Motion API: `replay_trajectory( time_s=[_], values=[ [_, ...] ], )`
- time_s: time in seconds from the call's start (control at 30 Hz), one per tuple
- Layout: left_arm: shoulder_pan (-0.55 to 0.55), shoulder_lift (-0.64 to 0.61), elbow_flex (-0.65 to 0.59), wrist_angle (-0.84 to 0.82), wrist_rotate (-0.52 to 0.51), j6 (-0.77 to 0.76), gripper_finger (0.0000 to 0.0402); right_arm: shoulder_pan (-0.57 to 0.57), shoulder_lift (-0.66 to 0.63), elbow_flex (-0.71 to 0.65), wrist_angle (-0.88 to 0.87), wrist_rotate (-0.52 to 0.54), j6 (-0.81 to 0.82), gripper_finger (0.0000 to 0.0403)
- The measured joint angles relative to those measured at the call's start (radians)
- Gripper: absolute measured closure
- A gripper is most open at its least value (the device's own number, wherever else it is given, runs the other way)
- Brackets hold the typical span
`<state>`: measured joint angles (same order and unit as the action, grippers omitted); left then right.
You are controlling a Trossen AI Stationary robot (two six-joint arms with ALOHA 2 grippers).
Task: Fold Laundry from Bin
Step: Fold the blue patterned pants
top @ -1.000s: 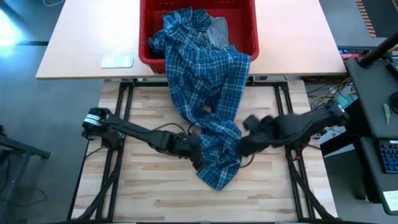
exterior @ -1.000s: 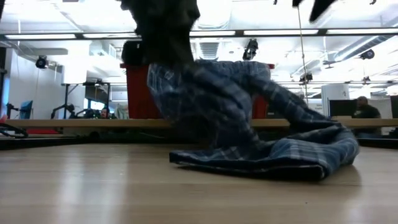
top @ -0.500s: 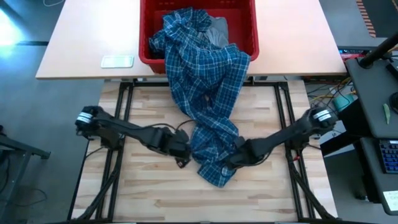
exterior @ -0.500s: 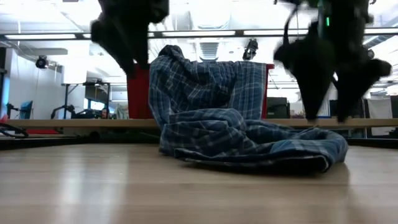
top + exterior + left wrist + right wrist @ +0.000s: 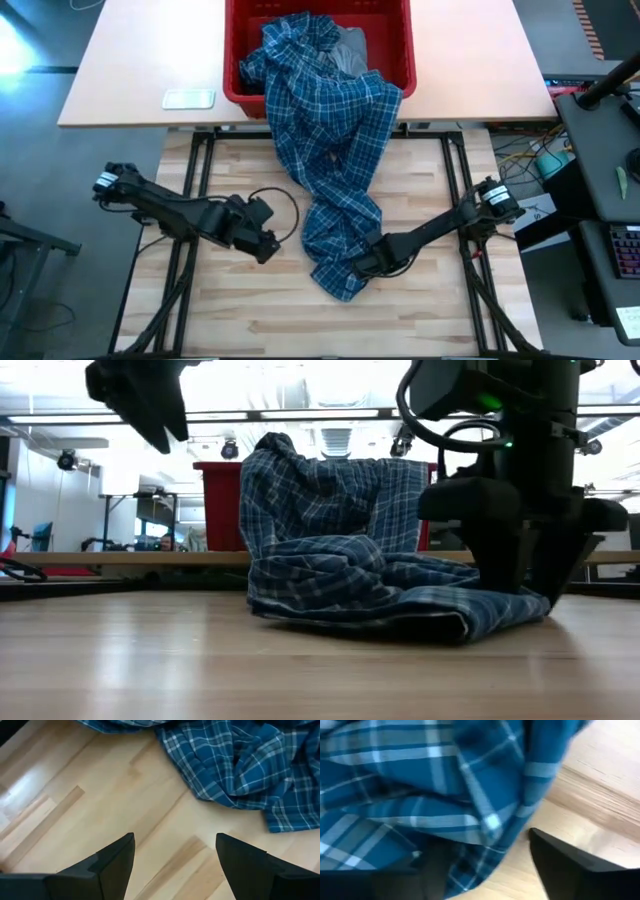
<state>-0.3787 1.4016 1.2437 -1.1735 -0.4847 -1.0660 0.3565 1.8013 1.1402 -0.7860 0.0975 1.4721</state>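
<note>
A blue-and-white plaid shirt (image 5: 335,130) hangs out of the red bin (image 5: 408,50) over its near rim. Its lower end lies in a crumpled heap (image 5: 335,255) on the wooden table. A grey garment (image 5: 350,48) shows inside the bin, behind the shirt. My left gripper (image 5: 268,248) is open above bare wood (image 5: 175,855), left of the heap and apart from it. My right gripper (image 5: 362,266) points down at the heap's near right side, its fingers apart with plaid cloth between them (image 5: 485,870). My right gripper comes from above, pointing down, onto the heap's right end (image 5: 500,605). One finger (image 5: 565,865) stands on the bare-wood side of the shirt's edge, and cloth half covers the other. Folds of shirt lie slack on the table between them. I cannot tell whether they pinch it.
The bin stands on a pale table (image 5: 130,70) beyond the wooden one, beside a flat light object (image 5: 188,98). Bare wood (image 5: 240,310) lies left of the heap and along the near edge. The room beyond shows in the low view.
My left gripper has let go of the shirt, opened, and gone up and toward the table's left edge. The part it held raised has fallen onto the heap. My right gripper has come down from high above onto the heap's near right side.
</note>
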Motion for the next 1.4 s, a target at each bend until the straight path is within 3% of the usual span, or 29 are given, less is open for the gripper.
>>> replay_trajectory(
  time_s=[0.2, 0.3, 0.5, 0.63, 0.77, 0.87, 0.97, 1.07, 1.23, 1.33, 1.4],
  values=[
    [-0.050, -0.039, -0.066, 0.075, -0.023, -0.021, 0.0141, -0.006, 0.007, 0.021, -0.016, 0.018, -0.046, 0.0329],
    [-0.076, -0.051, -0.070, 0.046, -0.018, -0.057, 0.0141, -0.005, -0.021, 0.084, -0.173, 0.046, -0.088, 0.0383],
    [-0.126, -0.081, -0.043, -0.128, 0.030, -0.171, 0.0141, 0.021, -0.142, 0.427, -0.579, 0.202, -0.119, 0.0393],
    [-0.154, -0.111, -0.005, -0.188, 0.058, -0.193, 0.0141, 0.035, -0.196, 0.642, -0.492, 0.330, -0.263, 0.0394],
    [-0.178, -0.144, 0.086, -0.190, 0.057, -0.172, 0.0141, 0.026, -0.200, 0.758, -0.239, 0.377, -0.467, 0.0394],
    [-0.193, -0.157, 0.188, -0.190, 0.034, -0.126, 0.0141, 0.020, -0.151, 0.810, -0.012, 0.351, -0.641, 0.0394],
    [-0.212, -0.163, 0.301, -0.191, -0.026, -0.073, 0.0141, 0.016, -0.068, 0.851, 0.183, 0.259, -0.797, 0.0394],
    [-0.230, -0.164, 0.407, -0.200, -0.079, -0.010, 0.0141, 0.007, 0.046, 0.887, 0.285, 0.203, -0.841, 0.0394],
    [-0.236, -0.164, 0.515, -0.230, -0.143, 0.039, 0.0141, -0.020, 0.251, 0.964, 0.256, 0.113, -0.787, 0.0388],
    [-0.236, -0.162, 0.520, -0.234, -0.154, 0.053, 0.0141, -0.032, 0.355, 1.040, 0.185, -0.004, -0.731, 0.0362],
    [-0.236, -0.158, 0.507, -0.240, -0.154, 0.055, 0.0141, -0.031, 0.410, 1.105, 0.088, -0.021, -0.712, 0.0334]
  ],
)
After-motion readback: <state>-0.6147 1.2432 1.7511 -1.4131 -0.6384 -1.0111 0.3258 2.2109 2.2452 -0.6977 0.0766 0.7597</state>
